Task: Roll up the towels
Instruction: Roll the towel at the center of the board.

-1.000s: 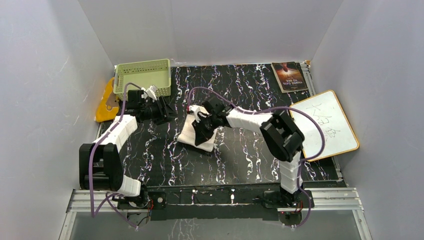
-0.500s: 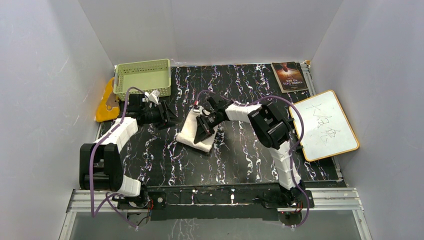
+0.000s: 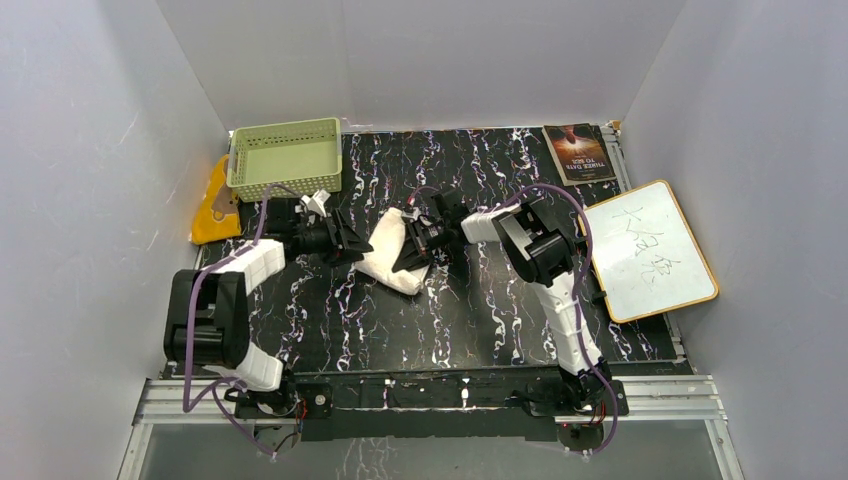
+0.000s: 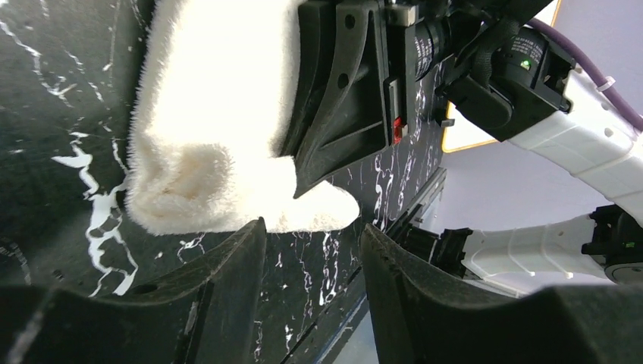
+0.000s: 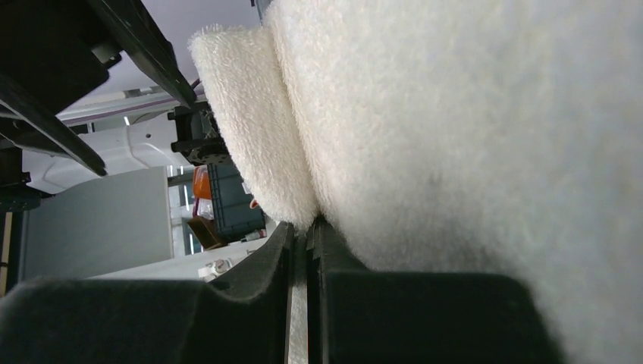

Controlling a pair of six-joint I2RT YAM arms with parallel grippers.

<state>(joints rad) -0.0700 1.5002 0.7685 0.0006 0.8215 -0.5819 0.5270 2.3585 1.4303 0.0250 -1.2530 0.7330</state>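
In the middle of the black table, the white towel has just changed shape. A second ago it lay flatter and a bit nearer to me. Now the right gripper has turned and dragged its edge up and over, so the cloth is bunched into a thick fold. That claw is pinched tight, and the fold runs right into its tips, so I think it is holding the cloth. The left gripper has slid to the right and now sits just beside the towel's left end. Its fingers are apart with nothing in them (only table shows in the gap).

I think this is the start of the first roll, and it looks loose so far.

Some things I cannot see well. The right wrist view is almost all fluffy white, so I cannot tell how much cloth is caught. The orange towel is at the far left, partly hidden behind the green basket, and it is not rolled yet.
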